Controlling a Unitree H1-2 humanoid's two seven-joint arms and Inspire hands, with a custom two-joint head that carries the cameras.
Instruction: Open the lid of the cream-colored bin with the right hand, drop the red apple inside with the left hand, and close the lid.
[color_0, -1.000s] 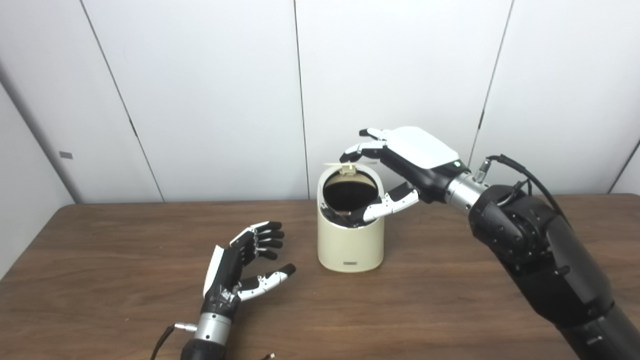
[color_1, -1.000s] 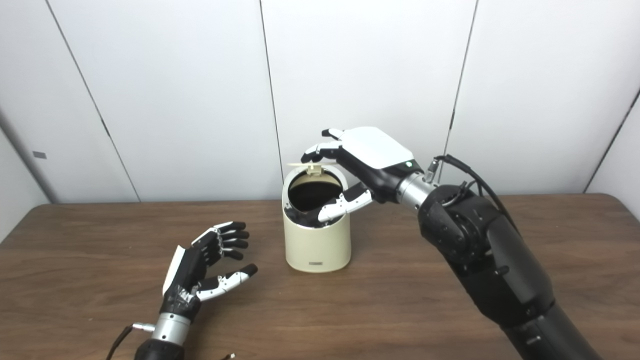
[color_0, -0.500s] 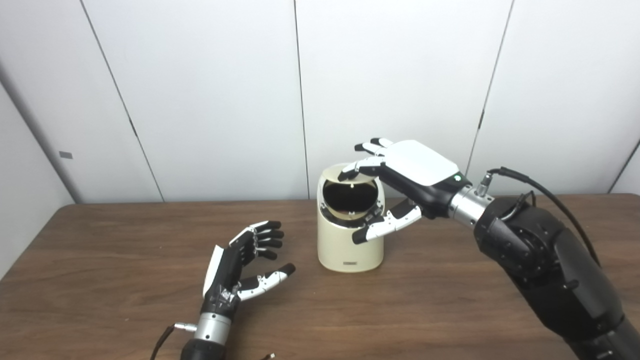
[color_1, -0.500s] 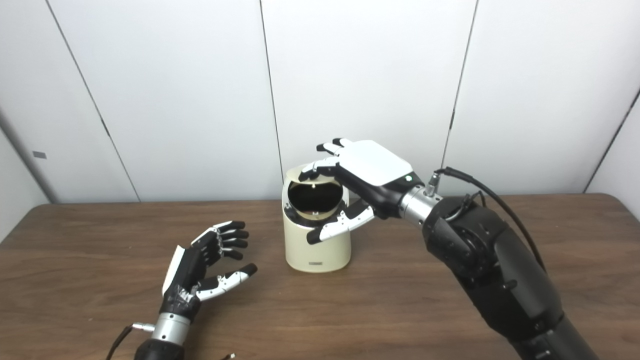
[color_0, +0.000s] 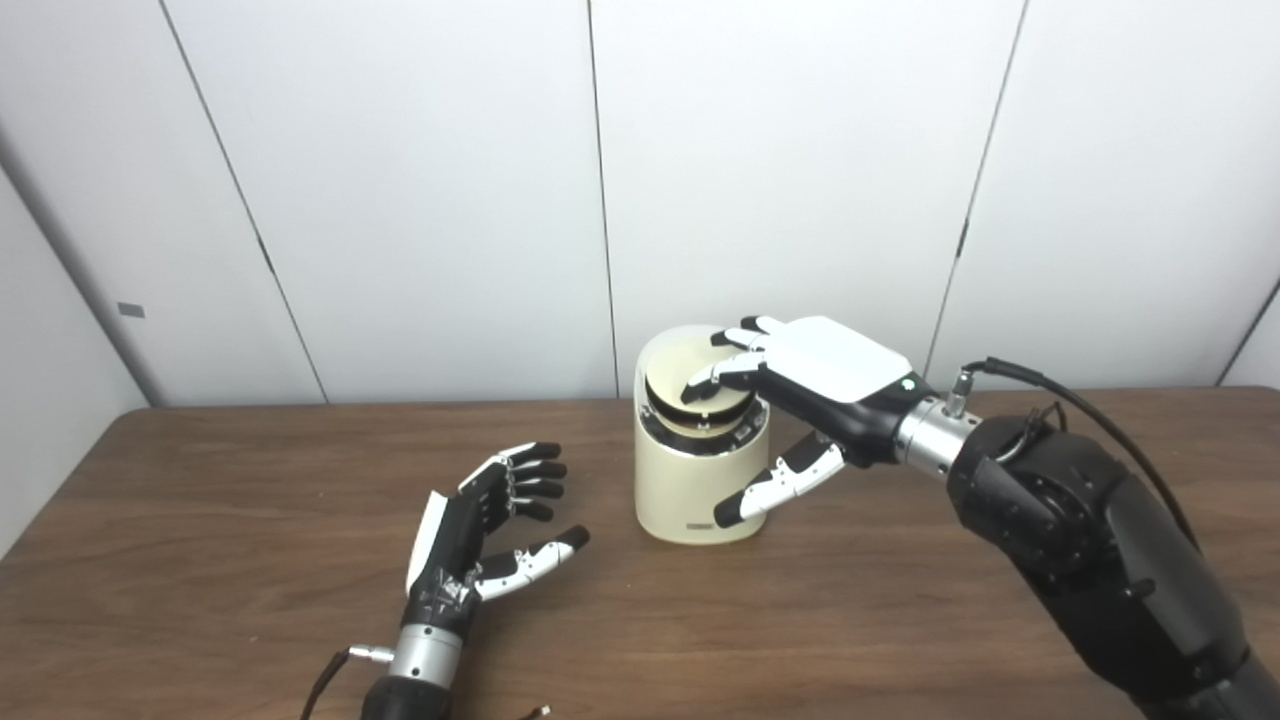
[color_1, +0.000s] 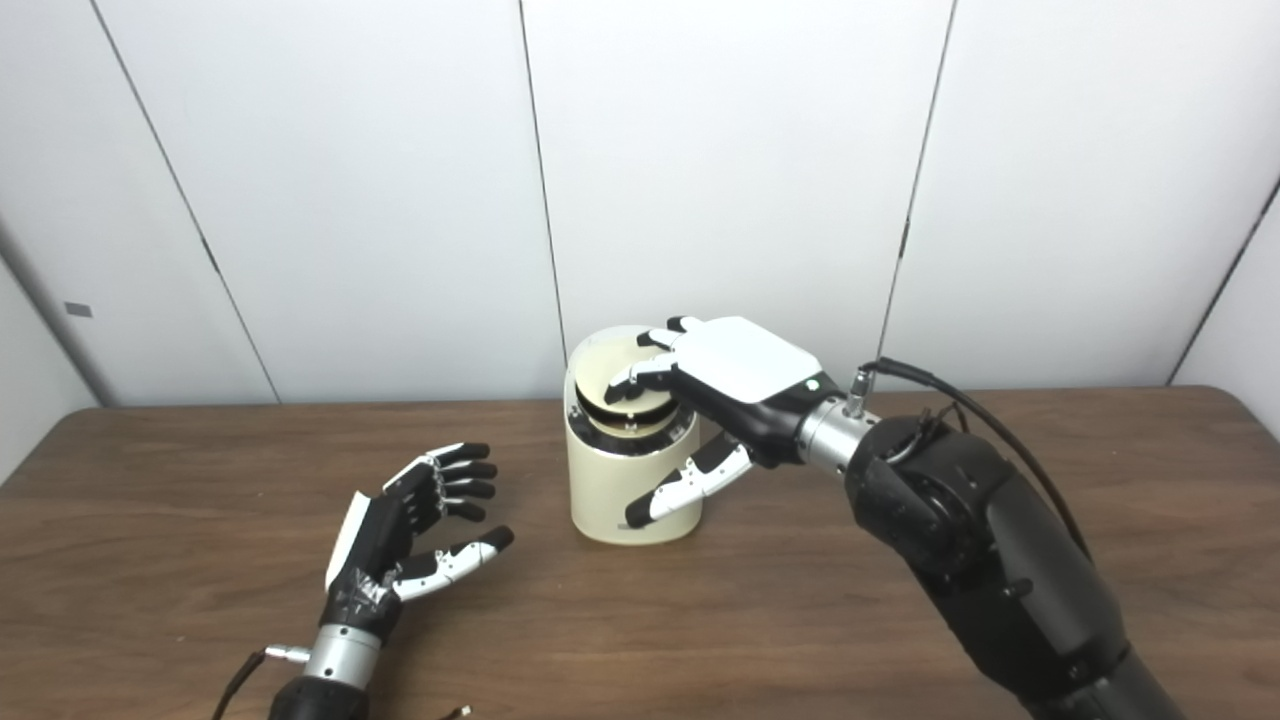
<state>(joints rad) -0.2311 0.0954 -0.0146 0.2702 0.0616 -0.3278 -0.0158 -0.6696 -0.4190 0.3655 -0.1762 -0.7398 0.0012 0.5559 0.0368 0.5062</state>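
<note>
The right hand (color_0: 820, 375) lay palm-down over the cream-colored bin (color_0: 700, 490), its fingers (color_0: 712, 375) spread and resting on the lid (color_0: 690, 385), with the thumb hanging free in front of the bin's wall and gripping nothing. That flat, pressing posture suited pushing the lid down, not lifting it: the lid sat low and tilted inside the rim, with a dark gap showing along its front edge, so I judged it nearly shut but not quite seated. The hand held nothing; it only bore on the lid.

The bin stood upright near the middle of the bench (color_0: 900, 620), toward its back edge. The red apple could not be seen anywhere on the bench or in either hand; by my reckoning it was likely already inside the bin, though the pictures did not show that.

The left hand (color_1: 400, 540) rested near the front edge of the bench, left of the bin and well apart from it, palm turned inward, fingers apart and loosely curled, empty. It seemed to be waiting out of the way.

Nothing else stood on the bench near the bin, only a thin cable (color_0: 325, 680) trailing from the left wrist at the front edge. Behind ran plain white wall panels (color_0: 400, 200).
</note>
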